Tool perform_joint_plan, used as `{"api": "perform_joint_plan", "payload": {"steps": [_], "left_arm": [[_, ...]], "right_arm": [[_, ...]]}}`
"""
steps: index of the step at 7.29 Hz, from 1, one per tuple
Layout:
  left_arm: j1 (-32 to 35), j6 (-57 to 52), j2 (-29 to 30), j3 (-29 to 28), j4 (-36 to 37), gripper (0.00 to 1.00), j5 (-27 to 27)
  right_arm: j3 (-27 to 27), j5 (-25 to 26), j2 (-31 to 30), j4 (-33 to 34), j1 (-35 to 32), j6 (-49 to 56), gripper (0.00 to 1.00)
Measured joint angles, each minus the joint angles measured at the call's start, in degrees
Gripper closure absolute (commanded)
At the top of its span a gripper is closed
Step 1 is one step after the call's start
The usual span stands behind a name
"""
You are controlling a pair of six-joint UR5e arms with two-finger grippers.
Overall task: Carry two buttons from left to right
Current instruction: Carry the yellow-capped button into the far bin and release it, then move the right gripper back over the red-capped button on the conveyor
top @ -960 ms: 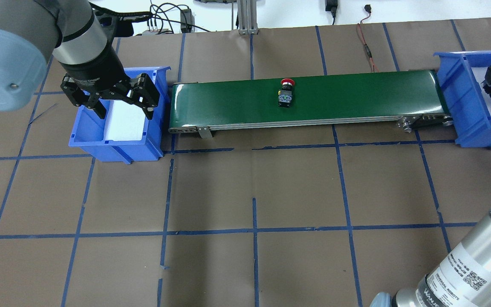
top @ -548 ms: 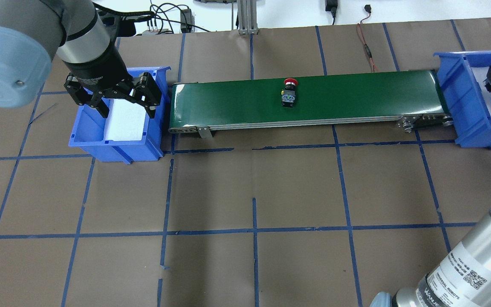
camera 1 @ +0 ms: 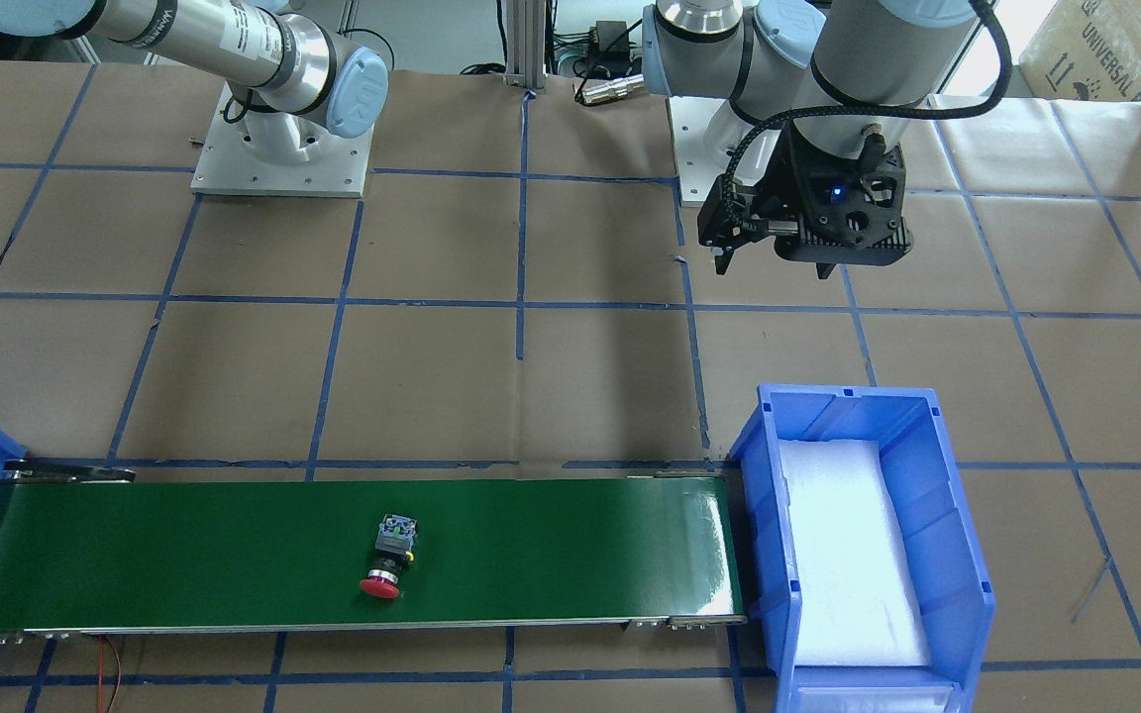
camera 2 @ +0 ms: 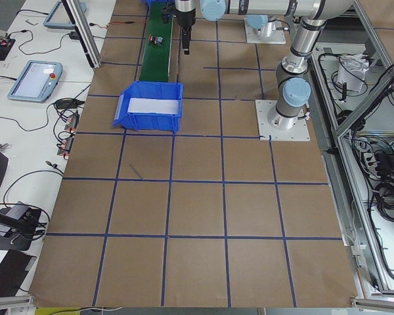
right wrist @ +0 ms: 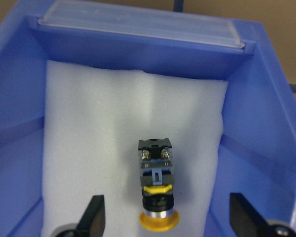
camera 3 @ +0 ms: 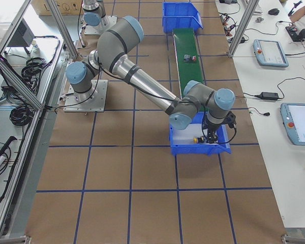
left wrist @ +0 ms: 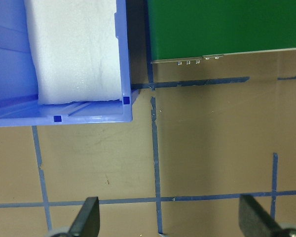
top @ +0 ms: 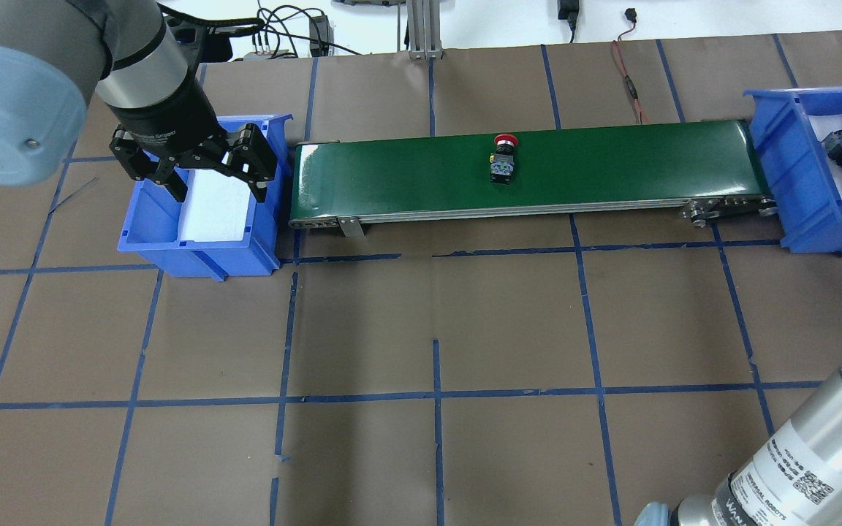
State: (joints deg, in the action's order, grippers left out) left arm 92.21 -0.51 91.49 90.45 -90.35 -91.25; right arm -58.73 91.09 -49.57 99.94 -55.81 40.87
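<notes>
Just beneath my right gripper [right wrist: 168, 215], spread wide, the yellow button [right wrist: 155, 182] lay cushioned on foam [right wrist: 98, 138]; left gripper [top: 218, 191] gaped empty too, red button [top: 502, 158] well beyond it

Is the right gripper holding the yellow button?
No, the yellow button lies free on the white foam, with the open jaws apart from it.

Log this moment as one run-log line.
yellow button: lying in right bin | red button: on belt | left jaws: open, empty | right jaws: open above yellow button
</notes>
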Motion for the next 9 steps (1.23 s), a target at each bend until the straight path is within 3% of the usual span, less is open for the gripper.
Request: {"api": "perform_joint_plan", "payload": {"steps": [1, 3, 7, 9], "left_arm": [[0.00, -0.03, -0.05, 0.02, 0.00, 0.00, -0.03], [-0.01, -0.09, -0.12, 0.05, 0.00, 0.00, -0.08], [-0.01, -0.10, -0.49, 0.22, -0.11, 0.00, -0.33], [-0.06, -0.10, -0.61, 0.30, -0.15, 0.00, -0.46]], "right_arm": [[2.43, 0.03, -1.50, -5.48, -1.59, -0.30, 0.00], [3.45, 0.31, -4.20, -9.89, -7.58, -1.23, 0.00], [0.17, 3.18, -6.73, -10.72, -21.25, -12.85, 0.00], [-5.07, 4.71, -9.36, -10.84, -27.70, -19.38, 0.00]]}}
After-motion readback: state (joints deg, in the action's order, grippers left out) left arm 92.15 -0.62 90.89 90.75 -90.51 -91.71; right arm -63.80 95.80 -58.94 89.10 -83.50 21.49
